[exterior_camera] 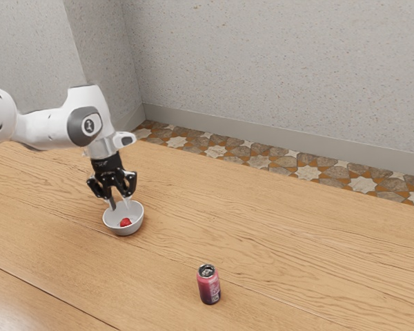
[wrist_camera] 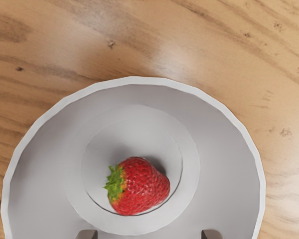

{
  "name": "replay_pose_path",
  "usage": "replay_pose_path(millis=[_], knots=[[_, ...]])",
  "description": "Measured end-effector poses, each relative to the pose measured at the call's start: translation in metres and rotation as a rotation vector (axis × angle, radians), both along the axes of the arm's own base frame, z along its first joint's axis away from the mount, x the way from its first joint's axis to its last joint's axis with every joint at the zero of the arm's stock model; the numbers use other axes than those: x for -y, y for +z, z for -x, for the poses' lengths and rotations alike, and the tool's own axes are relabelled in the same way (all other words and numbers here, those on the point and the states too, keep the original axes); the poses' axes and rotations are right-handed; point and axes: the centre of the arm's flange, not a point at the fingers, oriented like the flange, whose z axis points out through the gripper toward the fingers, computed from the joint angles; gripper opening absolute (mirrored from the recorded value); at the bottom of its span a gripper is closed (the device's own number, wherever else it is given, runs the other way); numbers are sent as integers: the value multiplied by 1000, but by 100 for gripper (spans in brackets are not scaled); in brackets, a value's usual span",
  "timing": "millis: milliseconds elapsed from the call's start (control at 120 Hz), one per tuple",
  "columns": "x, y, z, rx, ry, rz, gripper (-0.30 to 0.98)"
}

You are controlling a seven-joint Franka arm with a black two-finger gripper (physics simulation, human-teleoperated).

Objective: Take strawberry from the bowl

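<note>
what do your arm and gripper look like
My arm is glossy white, with smooth, rounded segments. A dark grey cap sits on one joint, with a small round marking in black and white. Below it, my gripper is black, its body angular and widening out at both sides, with two slim fingers pointing out of it.

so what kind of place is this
Probably a plain indoor room set up for robot work: a robot arm reaches over a wooden table, with speckled walls and a patterned stone floor beyond.
</note>
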Motion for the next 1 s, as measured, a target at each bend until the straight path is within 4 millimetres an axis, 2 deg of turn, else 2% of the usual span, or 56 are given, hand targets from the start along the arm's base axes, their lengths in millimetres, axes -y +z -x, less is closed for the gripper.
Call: replay_pose_path(millis=[200,400,550,717,1000], knots=[[10,-27,8,-1,218,-7,21],[1,-26,7,15,401,-24,21],[5,-24,21,-7,497,-46,21],[10,-30,27,-32,583,-58,21],[11,-50,20,-66,687,-68,21]])
